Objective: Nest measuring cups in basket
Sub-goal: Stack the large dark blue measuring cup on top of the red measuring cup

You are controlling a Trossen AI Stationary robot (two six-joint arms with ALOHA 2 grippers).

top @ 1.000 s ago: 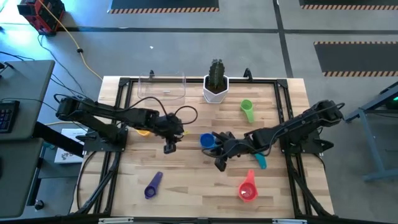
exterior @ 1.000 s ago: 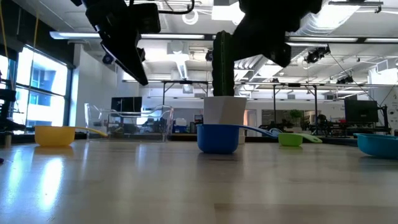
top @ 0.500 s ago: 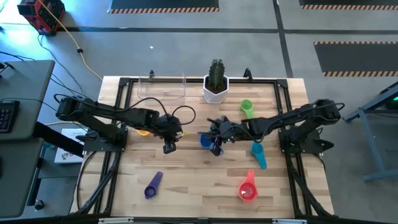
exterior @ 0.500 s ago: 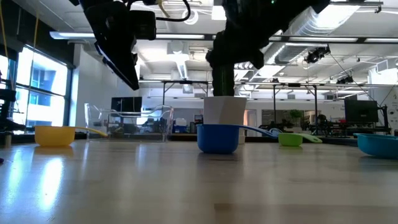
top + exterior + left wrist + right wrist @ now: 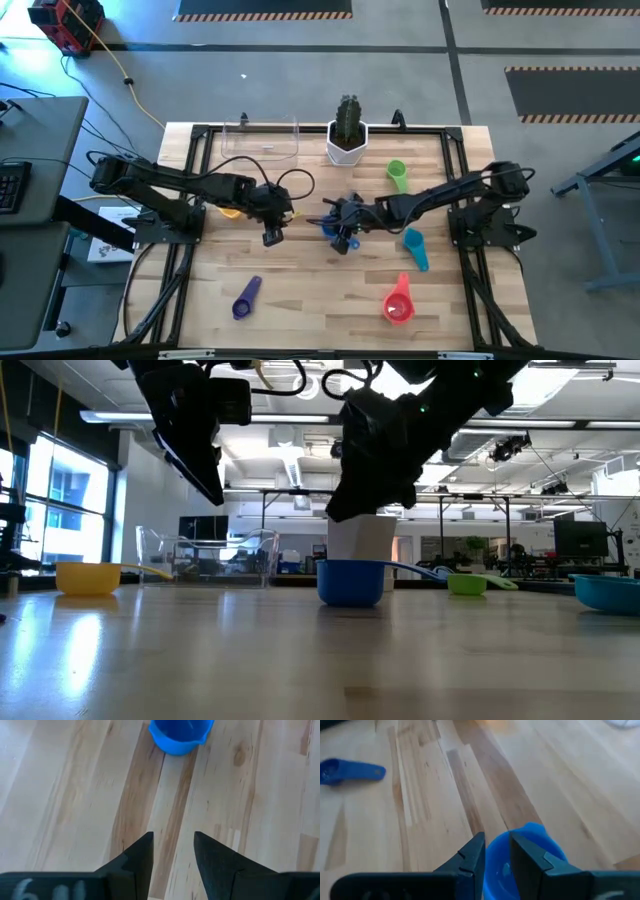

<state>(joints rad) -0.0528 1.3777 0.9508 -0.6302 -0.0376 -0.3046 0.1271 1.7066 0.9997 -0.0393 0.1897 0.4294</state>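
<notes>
The blue measuring cup (image 5: 350,582) stands upright on the table in front of the cactus pot. My right gripper (image 5: 497,847) hangs above it, slanting down, its fingers a narrow gap apart and clear of the cup's rim (image 5: 530,832). My left gripper (image 5: 172,852) hovers open over bare wood to the blue cup's left (image 5: 271,238), holding nothing. Yellow (image 5: 230,211), green (image 5: 397,175), teal (image 5: 415,248), red (image 5: 398,303) and purple (image 5: 247,297) cups lie scattered on the table. The clear basket (image 5: 260,140) stands at the far edge.
A white pot with a green cactus (image 5: 347,135) stands at the far edge, right of the basket and just behind the blue cup. The yellow cup lies partly under my left arm. Bare wood lies between the two grippers and along the near edge.
My right gripper has swung toward the table's far-left and sunk, rolling as it went. It has gone from the near side of the blue cup to a place right above it. The cups have not moved.
</notes>
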